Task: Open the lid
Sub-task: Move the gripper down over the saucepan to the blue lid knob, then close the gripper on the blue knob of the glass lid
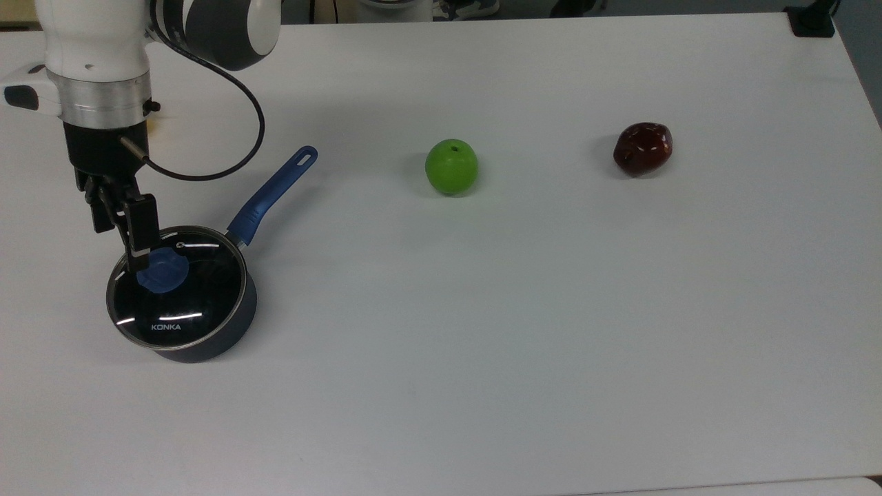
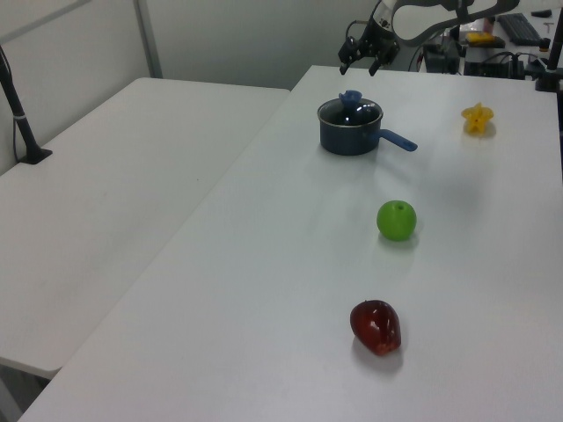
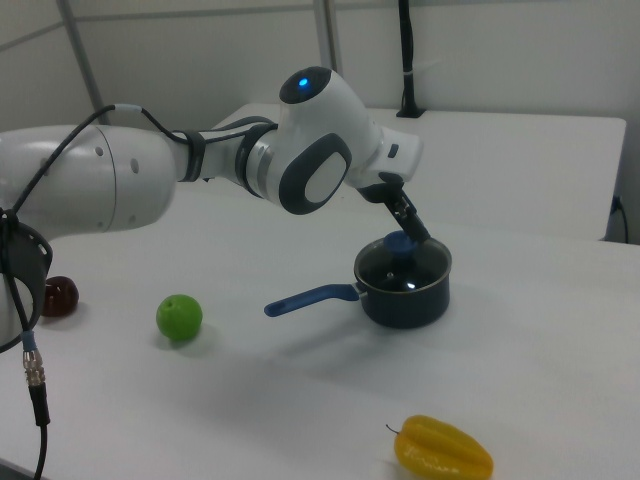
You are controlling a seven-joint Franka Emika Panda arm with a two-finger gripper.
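The lid (image 1: 180, 293), a clear glass disc with a metal rim and white "KONKA" lettering, sits shut on a dark saucepan (image 1: 207, 344) with a long blue handle (image 1: 272, 196). Its blue knob (image 1: 160, 271) stands off-centre, toward the top view's left. My gripper (image 1: 122, 238) hangs open over the lid's far-left edge, one finger reaching over the knob. In the left view the gripper (image 2: 359, 67) is above the lid (image 2: 350, 111), apart from the knob (image 2: 352, 97). In the right view the gripper (image 3: 411, 226) points down just over the knob (image 3: 400, 241).
A green apple (image 1: 451, 167) lies mid-table and a dark red apple (image 1: 642, 148) further to the top view's right. A yellow starfruit (image 3: 443, 448) lies near the saucepan, also seen as the starfruit (image 2: 477, 118) in the left view. A second white table (image 2: 114, 176) adjoins.
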